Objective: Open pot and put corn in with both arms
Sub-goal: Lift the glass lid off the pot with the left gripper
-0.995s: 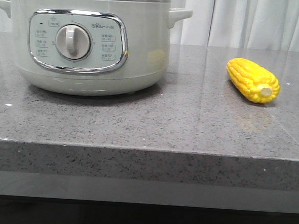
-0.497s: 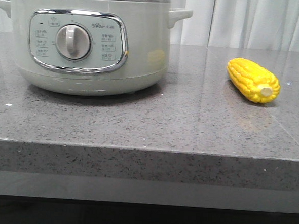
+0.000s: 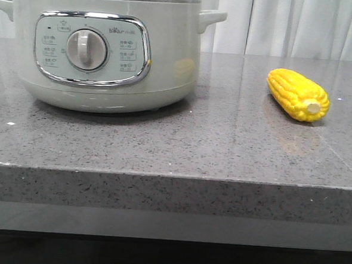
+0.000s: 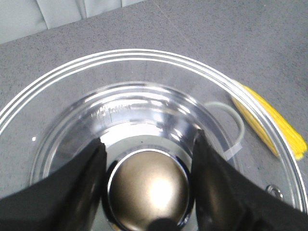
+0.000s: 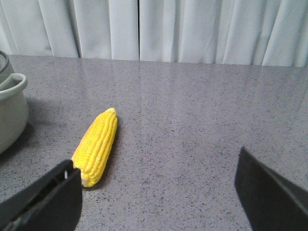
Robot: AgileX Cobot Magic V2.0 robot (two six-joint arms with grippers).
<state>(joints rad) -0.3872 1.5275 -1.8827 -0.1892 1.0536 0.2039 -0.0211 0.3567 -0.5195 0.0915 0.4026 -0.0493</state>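
Left wrist view: my left pincer clamps the lid knob, so I lift level. Right pincer gapes wide; corn lies on the counter beside the pot.

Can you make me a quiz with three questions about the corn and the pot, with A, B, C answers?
1. Where is the corn? A in a hand B on the counter, right of the pot C inside the pot
2. How many cobs are there? A one B two C three
3. The left hand is: A open B shut on the lid's knob C shut on the corn
Answers: B, it lies on the counter beside the pot; A, only one yellow cob shows; B, its fingers clamp the knob.
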